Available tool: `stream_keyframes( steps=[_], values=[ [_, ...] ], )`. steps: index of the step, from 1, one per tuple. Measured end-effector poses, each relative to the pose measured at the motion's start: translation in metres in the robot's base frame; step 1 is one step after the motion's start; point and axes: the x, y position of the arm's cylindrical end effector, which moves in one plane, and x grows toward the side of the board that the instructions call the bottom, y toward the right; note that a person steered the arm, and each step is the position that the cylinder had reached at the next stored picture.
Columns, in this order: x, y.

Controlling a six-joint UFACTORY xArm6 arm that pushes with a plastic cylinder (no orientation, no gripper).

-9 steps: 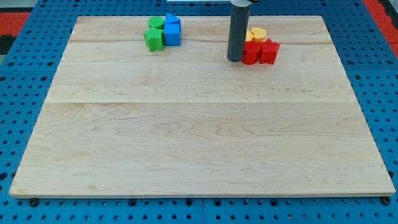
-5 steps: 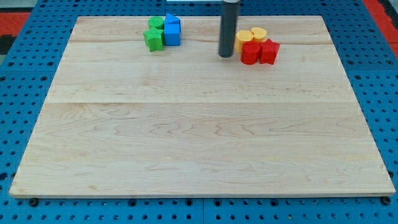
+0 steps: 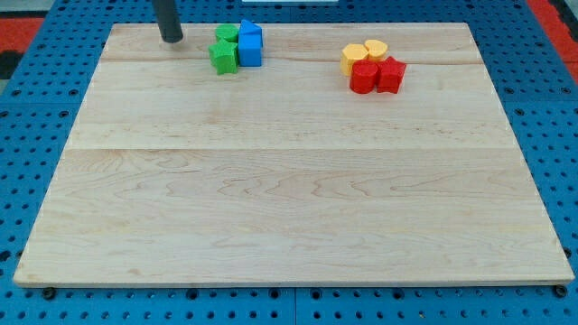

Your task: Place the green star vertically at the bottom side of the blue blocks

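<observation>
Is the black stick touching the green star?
No, my tip stands apart from the green star, off to the view's left with bare board between them.

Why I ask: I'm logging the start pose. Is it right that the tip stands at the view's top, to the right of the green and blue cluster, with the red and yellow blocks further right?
Not quite. The camera view shows my tip to the left of the green star and blue blocks, not the right. The red blocks and yellow blocks do sit further right.

A pale wooden board lies on a blue pegboard surface under even light.
</observation>
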Motion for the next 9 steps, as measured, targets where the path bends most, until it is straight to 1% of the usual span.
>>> stream_keyframes(
  steps=[1, 2, 4, 5, 6, 7, 9],
  values=[
    [-0.013, 0.000],
    [-0.012, 0.016],
    [-0.012, 0.092],
    [-0.011, 0.112],
    [-0.009, 0.106],
    [0.005, 0.065],
    [0.075, 0.059]
  ],
)
